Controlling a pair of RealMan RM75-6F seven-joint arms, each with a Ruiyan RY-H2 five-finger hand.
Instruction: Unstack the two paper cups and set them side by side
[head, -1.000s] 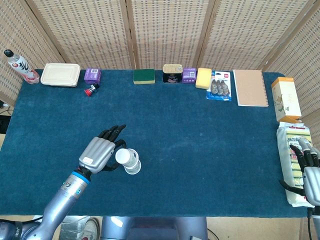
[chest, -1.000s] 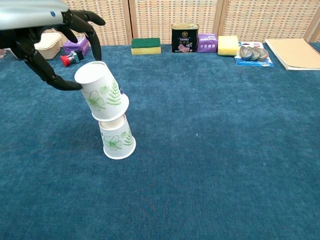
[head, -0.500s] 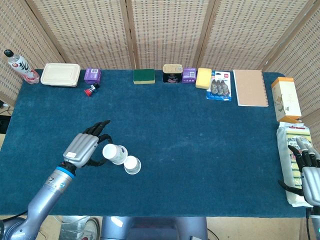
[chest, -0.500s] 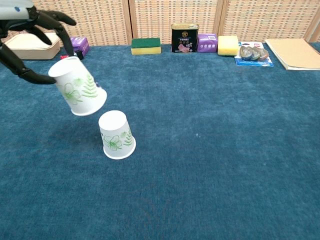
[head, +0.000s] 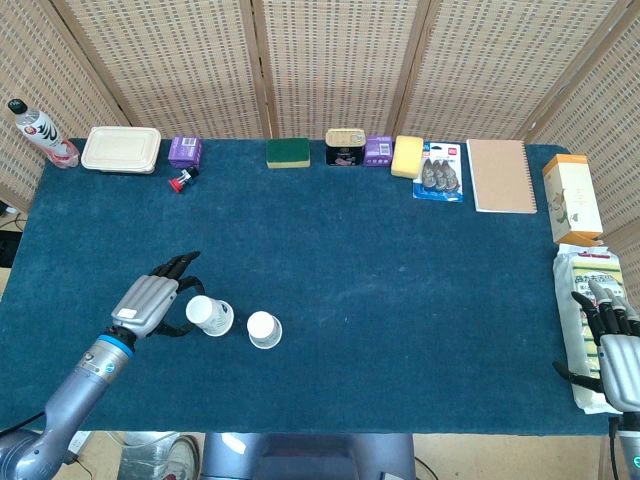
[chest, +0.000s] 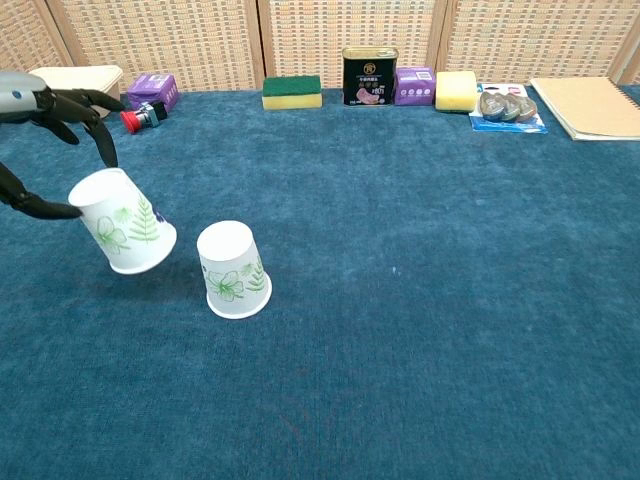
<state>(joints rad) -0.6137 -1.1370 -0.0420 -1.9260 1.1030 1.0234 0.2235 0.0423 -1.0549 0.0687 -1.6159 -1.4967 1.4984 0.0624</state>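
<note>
HEAD: your left hand (head: 150, 303) has carried the lifted cup (head: 210, 315) left and down, clear of the standing cup (head: 264, 329) just right of it, so unstacking is done | right hand (head: 612, 340) rests far right, empty, fingers apart | CHEST: left hand's fingers (chest: 90, 115) clasp the tilted lifted cup (chest: 122, 234), low over the counter (chest: 420, 300); set it upright beside the standing cup (chest: 233, 270).

Open blue cloth (head: 400, 270) stretches wide between the standing paper cup (chest: 233, 269) and the right hand (head: 612, 345) at the table's right edge. The left hand (head: 150, 303) and its tilted cup (chest: 122, 234) crowd the space just left of the standing cup. Along the far edge, sponge (head: 288, 152), tin (head: 345, 146) and notebook (head: 501, 175) form a row
</note>
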